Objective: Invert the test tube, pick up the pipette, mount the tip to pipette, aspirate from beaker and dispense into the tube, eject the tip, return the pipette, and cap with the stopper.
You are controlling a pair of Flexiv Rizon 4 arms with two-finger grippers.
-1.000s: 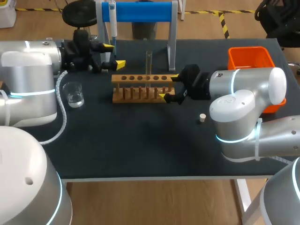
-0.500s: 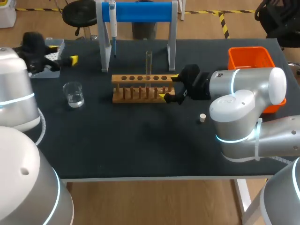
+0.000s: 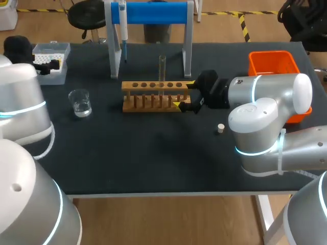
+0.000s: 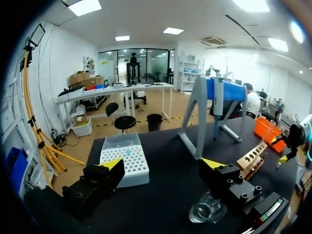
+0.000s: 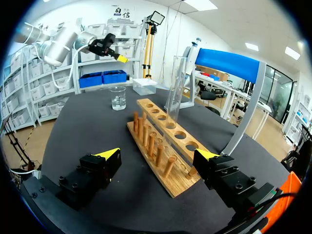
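**Fingers apart on both sides, nothing held**

The right gripper [image 5: 157, 155] has its fingers spread. The near end of the wooden rack [image 3: 156, 96] lies between the yellow tips with a gap on either side, so nothing is gripped. The test tube [image 5: 174, 90] stands upright in the rack, in the third hole from that end, out ahead of the fingers and untouched by them. The small pale stopper [image 3: 220, 128] lies on the black table [image 3: 153, 158] off the rack's right end and nearer the robot, just beside the right arm [image 3: 265, 97]. Farther out past that same end sits the orange bin [image 3: 273, 64].

The left gripper [image 4: 161, 165] is likewise open and holds nothing; it hangs well off the rack's left end, on the far side of the table. The tip box [image 4: 124, 158] is just ahead of it, toward one finger. The glass beaker [image 3: 80, 102], with a little clear liquid in it, stands off the rack's left end, nearer to the rack than the tip box is. Behind the rack is the blue-barred stand [image 3: 153, 13] — the pipette [image 3: 122, 23] hangs at its left side, tip down.
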